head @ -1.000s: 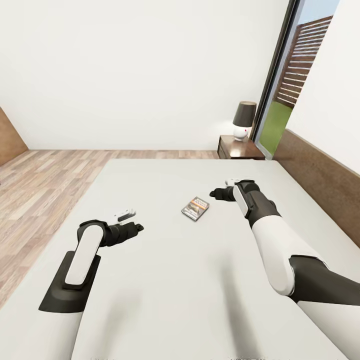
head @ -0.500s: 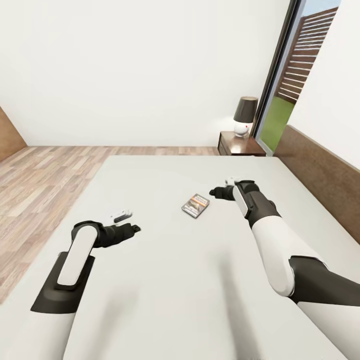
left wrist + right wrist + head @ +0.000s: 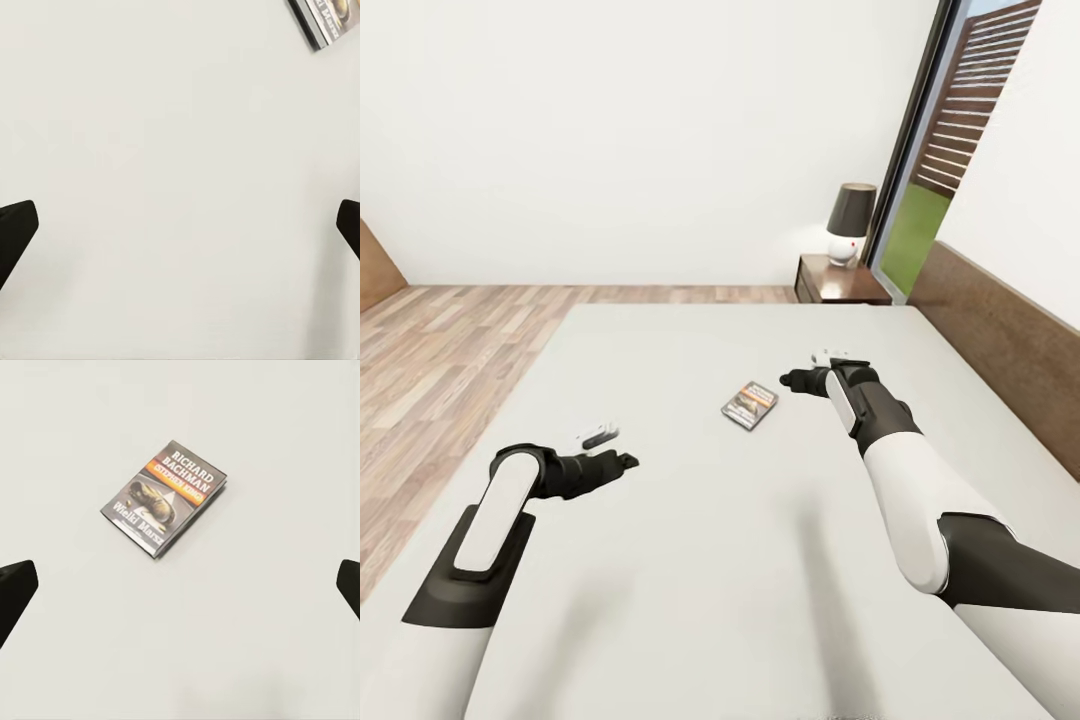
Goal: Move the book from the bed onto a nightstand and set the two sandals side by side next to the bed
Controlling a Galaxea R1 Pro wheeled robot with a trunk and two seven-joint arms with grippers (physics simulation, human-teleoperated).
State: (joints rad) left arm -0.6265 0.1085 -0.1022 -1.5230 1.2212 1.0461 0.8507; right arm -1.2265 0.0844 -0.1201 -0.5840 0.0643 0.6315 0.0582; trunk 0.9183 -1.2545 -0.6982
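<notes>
The small thin paperback book (image 3: 750, 404) with a dark cover, an orange-tan picture and white lettering lies flat on the pale grey-white mattress of the large low bed (image 3: 710, 560), towards the far middle of the mattress. In the right wrist view the book (image 3: 164, 498) lies apart from the two dark fingertips (image 3: 15, 592), untouched.

The right pincer (image 3: 792, 381) hovers over the mattress just right of the book; its fingers stand wide apart and hold nothing. The left pincer (image 3: 628, 461) hovers nearer and to the left, well apart from the book; its fingertips (image 3: 16, 229) likewise stand wide, with nothing between them. A corner of the book (image 3: 327, 21) shows at the edge of the left wrist view.

The dark brown wooden headboard (image 3: 1000, 345) runs along the right side of the bed. Beyond the far right corner stands the low dark brown wooden nightstand (image 3: 840, 288), bearing a white-based lamp with a dark shade (image 3: 849, 222). The tall dark-framed window (image 3: 930, 150) stands just right of it. Light brown wood-plank floor (image 3: 450, 330) lies to the left.
</notes>
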